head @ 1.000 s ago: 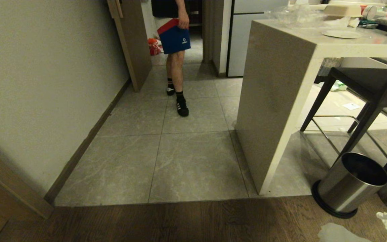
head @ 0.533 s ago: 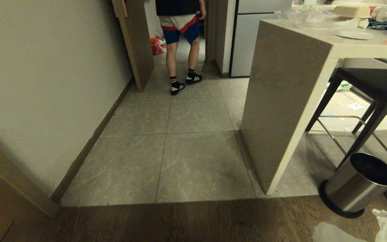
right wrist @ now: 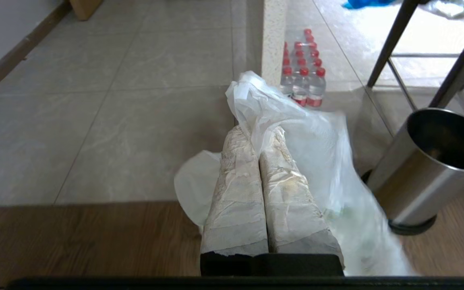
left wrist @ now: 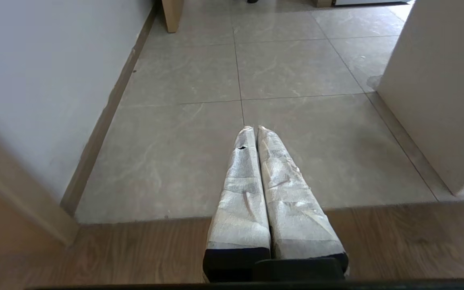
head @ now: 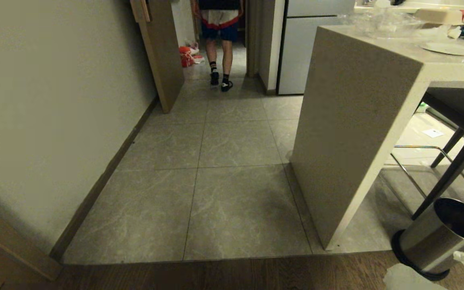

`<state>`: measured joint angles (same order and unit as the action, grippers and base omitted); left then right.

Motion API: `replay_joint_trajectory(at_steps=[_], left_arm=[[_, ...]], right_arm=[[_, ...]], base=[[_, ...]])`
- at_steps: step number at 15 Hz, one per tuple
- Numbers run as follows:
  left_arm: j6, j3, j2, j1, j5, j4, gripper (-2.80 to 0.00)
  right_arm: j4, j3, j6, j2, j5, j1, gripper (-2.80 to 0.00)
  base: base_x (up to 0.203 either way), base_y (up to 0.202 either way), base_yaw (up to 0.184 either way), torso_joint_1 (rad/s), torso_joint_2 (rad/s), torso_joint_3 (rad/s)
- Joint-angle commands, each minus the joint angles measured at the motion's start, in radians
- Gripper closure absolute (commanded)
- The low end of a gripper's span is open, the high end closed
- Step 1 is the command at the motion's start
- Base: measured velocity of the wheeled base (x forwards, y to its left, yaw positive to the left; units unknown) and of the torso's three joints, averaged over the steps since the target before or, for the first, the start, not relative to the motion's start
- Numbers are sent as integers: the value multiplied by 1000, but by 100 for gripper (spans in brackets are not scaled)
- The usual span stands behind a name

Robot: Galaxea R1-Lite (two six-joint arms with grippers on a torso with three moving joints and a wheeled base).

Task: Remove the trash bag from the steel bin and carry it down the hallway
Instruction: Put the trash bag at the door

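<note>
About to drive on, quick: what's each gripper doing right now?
Left gripper: shut, empty.
Right gripper: shut on the trash bag, out of the steel bin.

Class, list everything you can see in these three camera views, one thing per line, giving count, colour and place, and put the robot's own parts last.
trash bag: one, translucent white, out of the bin, pinched in the right gripper.
steel bin: one, shiny steel with a dark inside, on the floor beside the counter, no bag in it.
hallway: grey marble-look tiles, cream wall on the left.
counter: one, beige, right of the hallway.
water bottles: one pack, clear with red caps, on the floor by the counter.
stool: one, dark, under the counter.
orange-red bag: one, beyond the far doorway.
person: one, legs only, at the far doorway.
left gripper: shut, empty.
right gripper: shut on the bag.
</note>
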<state>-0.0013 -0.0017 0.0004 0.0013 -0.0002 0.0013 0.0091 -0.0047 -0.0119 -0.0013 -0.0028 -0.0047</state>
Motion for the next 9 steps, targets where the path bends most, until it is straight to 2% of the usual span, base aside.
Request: replay_joint_trajectory(at_steps=[1,9], left_arm=[[0,0,1,0,0,-1,0],[0,0,1,0,0,0,0]], right_arm=[[0,0,0,1,0,0,0],[0,0,0,1,0,0,0]], base=[[188,0,3,-2,3,-2],[189,0,1,2,2,2]])
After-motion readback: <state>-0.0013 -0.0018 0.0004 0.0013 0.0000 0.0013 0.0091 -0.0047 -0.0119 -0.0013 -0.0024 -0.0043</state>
